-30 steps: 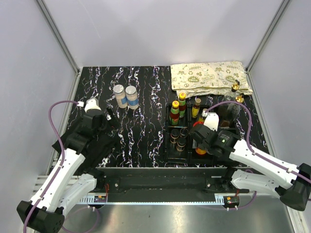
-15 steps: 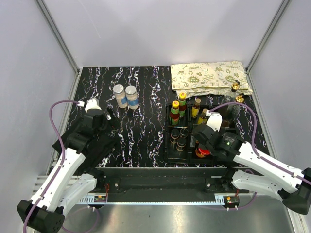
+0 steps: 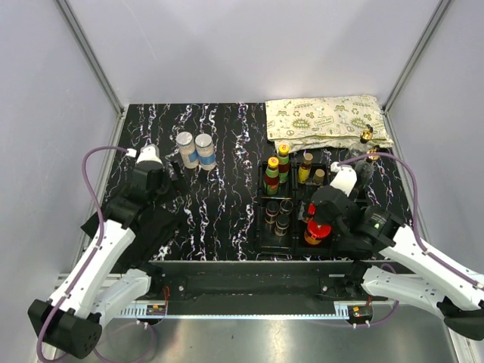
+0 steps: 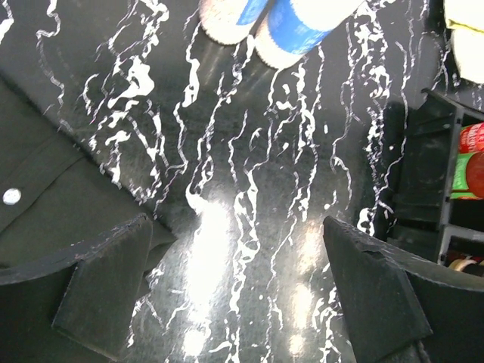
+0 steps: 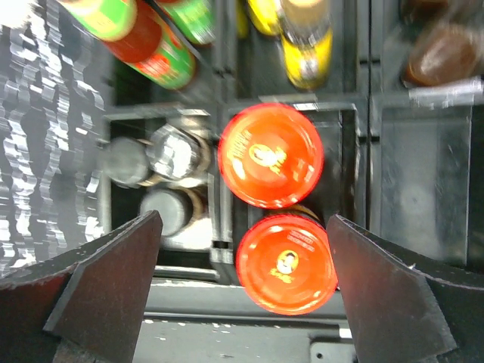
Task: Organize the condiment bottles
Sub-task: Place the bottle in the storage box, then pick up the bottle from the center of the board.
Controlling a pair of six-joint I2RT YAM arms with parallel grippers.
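Note:
In the right wrist view, two red-lidded jars (image 5: 271,155) (image 5: 286,263) stand in a compartment of the black tray (image 5: 363,189). My right gripper (image 5: 240,221) hangs open above them, a finger on either side and touching neither. From above, it (image 3: 318,219) sits over the tray's near right part. Slim yellow-capped sauces (image 3: 274,172), a yellow bottle (image 3: 305,168) and dark-capped bottles (image 3: 277,215) fill other compartments. Two grey-lidded shakers (image 3: 195,150) stand on the table. My left gripper (image 4: 234,223) is open and holds nothing, just short of the shakers (image 4: 291,26).
A patterned pouch (image 3: 325,121) lies at the back right, with two gold-spouted glass bottles (image 3: 368,144) beside it. A black cloth (image 3: 151,227) lies under the left arm. The enclosure's grey walls rise on three sides of the marbled black table (image 3: 227,197).
My right gripper has opened off the near red-lidded jar and risen, leaving the jar in the tray. The left arm has edged slightly towards the shakers.

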